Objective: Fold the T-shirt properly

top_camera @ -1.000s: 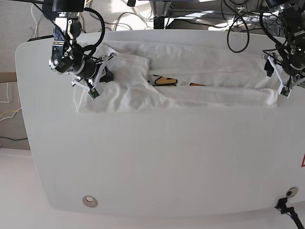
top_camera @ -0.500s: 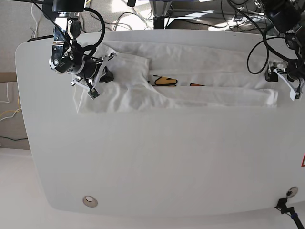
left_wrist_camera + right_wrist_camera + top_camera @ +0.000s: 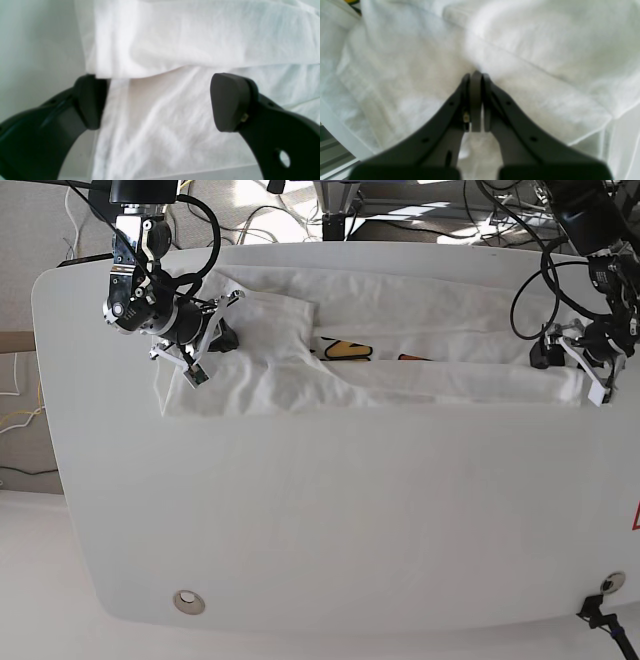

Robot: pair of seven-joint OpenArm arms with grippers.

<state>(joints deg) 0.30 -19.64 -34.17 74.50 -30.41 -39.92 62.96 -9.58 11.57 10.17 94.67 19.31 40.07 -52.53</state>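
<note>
Two grippers differ: the left gripper (image 3: pixel 160 102) has swung back with jaws wide over the T-shirt (image 3: pixel 200 45) hem, ready to regrasp; the right gripper (image 3: pixel 476 80) stays clamped shut.

T-shirt (image 3: pixel 400 310): white, yellow-orange print | table (image 3: pixel 350 510): white | fingers (image 3: pixel 230 100): black

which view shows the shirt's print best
The base view: on the shirt a yellow and orange bit of print peeks out between the folds. The right wrist view catches only a yellow scrap at its top left corner; the left wrist view shows none.
</note>
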